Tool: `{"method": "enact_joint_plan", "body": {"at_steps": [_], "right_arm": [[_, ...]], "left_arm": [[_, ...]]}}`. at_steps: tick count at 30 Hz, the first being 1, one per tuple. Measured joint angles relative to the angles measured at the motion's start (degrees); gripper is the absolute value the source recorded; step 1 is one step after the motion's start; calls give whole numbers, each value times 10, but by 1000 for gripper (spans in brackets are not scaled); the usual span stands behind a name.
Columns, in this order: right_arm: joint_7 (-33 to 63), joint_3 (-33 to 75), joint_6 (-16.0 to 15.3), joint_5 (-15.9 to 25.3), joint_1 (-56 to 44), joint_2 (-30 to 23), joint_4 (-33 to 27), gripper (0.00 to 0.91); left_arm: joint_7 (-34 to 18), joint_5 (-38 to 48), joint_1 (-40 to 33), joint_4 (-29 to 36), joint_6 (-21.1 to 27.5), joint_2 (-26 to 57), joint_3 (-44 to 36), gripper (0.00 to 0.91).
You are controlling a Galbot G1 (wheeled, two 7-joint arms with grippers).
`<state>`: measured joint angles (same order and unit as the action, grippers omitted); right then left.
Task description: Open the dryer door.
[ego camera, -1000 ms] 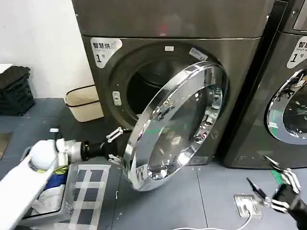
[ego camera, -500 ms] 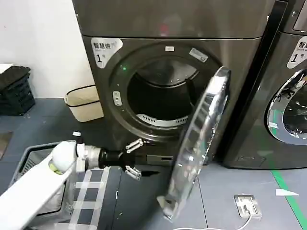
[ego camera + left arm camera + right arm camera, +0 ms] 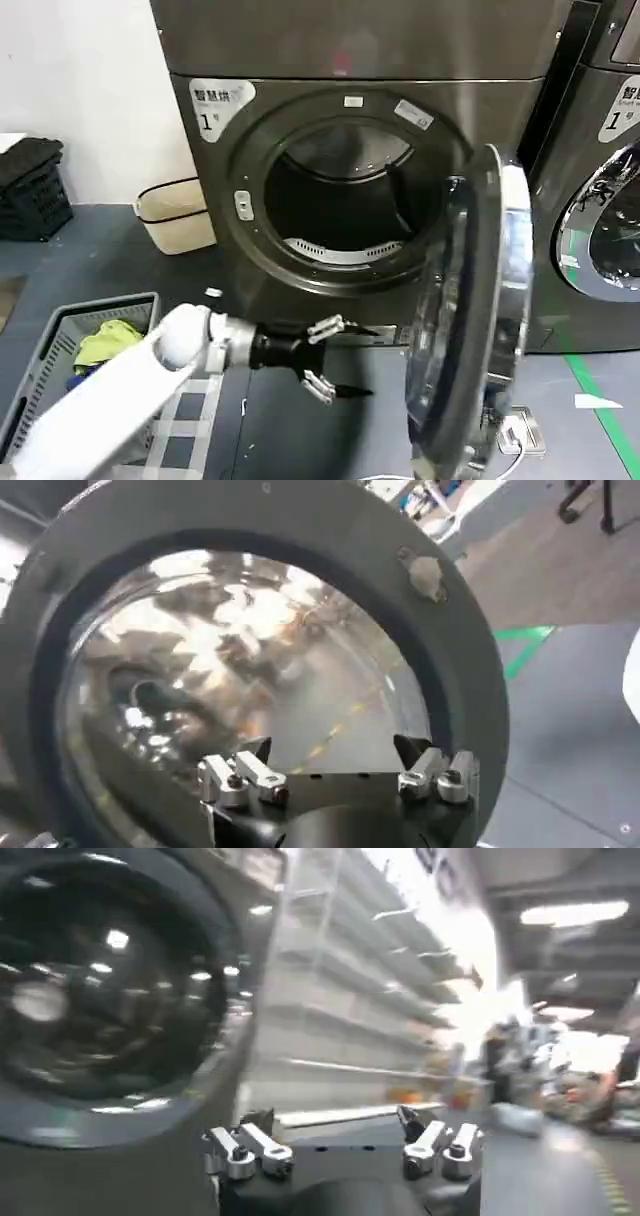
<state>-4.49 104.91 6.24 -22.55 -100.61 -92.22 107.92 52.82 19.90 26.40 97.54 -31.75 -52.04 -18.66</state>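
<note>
On a grey floor (image 3: 300,440) stands the bronze-grey dryer (image 3: 350,150), its drum mouth uncovered. The dryer door (image 3: 470,320) hangs swung wide at the dryer's right side, edge-on. The left gripper (image 3: 345,360) hovers below the drum opening, fingers apart and holding nothing, just short of the door; the right gripper (image 3: 340,1148) also has its fingers spread.

dryer door (image 3: 470,320) bottom cut off by frame edge, second machine (image 3: 600,180) cropped at right

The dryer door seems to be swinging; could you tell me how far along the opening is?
Mostly done: the dryer door stands swung wide, edge-on to the head camera, and the drum opening is fully exposed. The left gripper hangs open just inside the door, holding nothing. At most, a further push remains.
</note>
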Motion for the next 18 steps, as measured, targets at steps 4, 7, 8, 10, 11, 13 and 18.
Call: {"method": "enact_joint_plan", "body": {"at_steps": [4,7,8,10,11,13,18], "right_arm": [[23,28,16,44,1,0,-32,907],[43,45,21,76,2,0,-53,907],[49,49,21,81,3,0,-58,907],[60,57,20,96,5,0,-67,907],[66,61,19,104,6,0,-71,907],[75,69,17,113,7,0,-81,907],[81,91,19,116,5,0,-98,907]], "left_arm": [[-1,-5,-18,-17,5,-33,-28,907],[-6,-9,-34,-32,10,-58,-51,907],[-8,-11,-40,-38,11,-67,-58,907],[-10,-13,-50,-50,12,-84,-71,907],[-11,-14,-57,-58,13,-94,-78,907],[-13,-15,-68,-72,15,-112,-90,907],[-15,-20,-92,-110,18,-162,-118,907]]}}
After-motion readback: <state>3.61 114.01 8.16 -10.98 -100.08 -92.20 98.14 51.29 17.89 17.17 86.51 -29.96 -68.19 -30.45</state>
